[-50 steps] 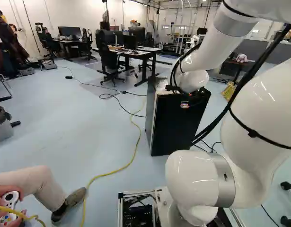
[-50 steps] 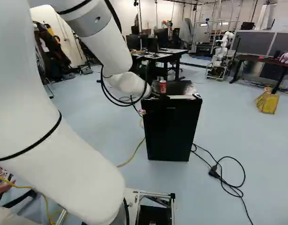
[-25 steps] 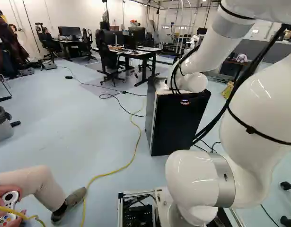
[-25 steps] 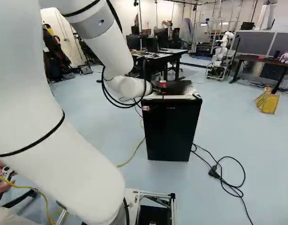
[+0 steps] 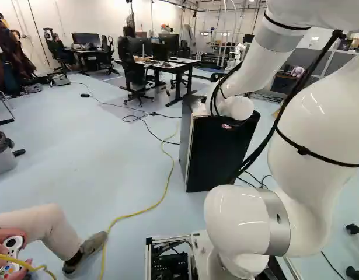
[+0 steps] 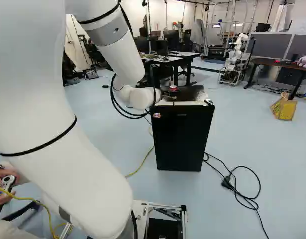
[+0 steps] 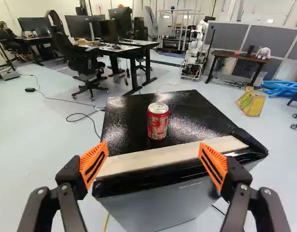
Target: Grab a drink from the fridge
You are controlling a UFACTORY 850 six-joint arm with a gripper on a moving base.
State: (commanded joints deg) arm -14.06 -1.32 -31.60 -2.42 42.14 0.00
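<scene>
- White jointed arm [image 6: 110, 50] has risen higher over the black boxy fridge [image 6: 182, 139], likely readying a forward reach.
- Black, orange-padded claw [image 7: 154, 155]: spread wide, empty.
- Red metal can [image 7: 158, 121] stands upright on the fridge, back from its front edge, ahead between the fingers.

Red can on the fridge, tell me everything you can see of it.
The red, metal-looking drink can has a silvery top and pale lettering. It stands upright on the glossy black fridge, beyond the pale strip at its front. The open, orange-padded black gripper isn't touching it. Opened or not, I can't tell.
</scene>
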